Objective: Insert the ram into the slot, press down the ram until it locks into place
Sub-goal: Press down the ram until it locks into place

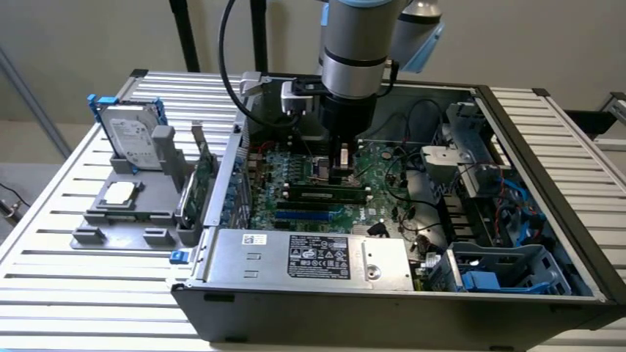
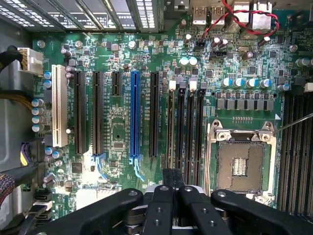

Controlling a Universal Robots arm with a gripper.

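Observation:
Inside the open computer case (image 1: pixel 547 183), a thin green ram (image 1: pixel 321 193) stands on edge along the black memory slots. In the wrist view it is a narrow greenish line (image 2: pixel 171 127) in the outermost slot, whose white end clip (image 2: pixel 172 85) shows at the far end. Three like slots (image 2: pixel 190 127) run parallel beside it. My gripper (image 1: pixel 344 180) hangs straight down over the ram's end towards the exterior view's right. Its black fingers (image 2: pixel 166 180) are shut together right at the ram's top edge. I cannot tell whether they touch or clasp it.
The square silver processor socket (image 2: pixel 240 164) lies just beyond the slots, and a bright blue socket (image 2: pixel 136 117) on their other side. Red and black cables (image 2: pixel 239 19) cross the board's edge. A grey fixture (image 1: pixel 117 213) outside the case holds a hard drive (image 1: pixel 132 139) and a broad green card (image 1: pixel 201 180).

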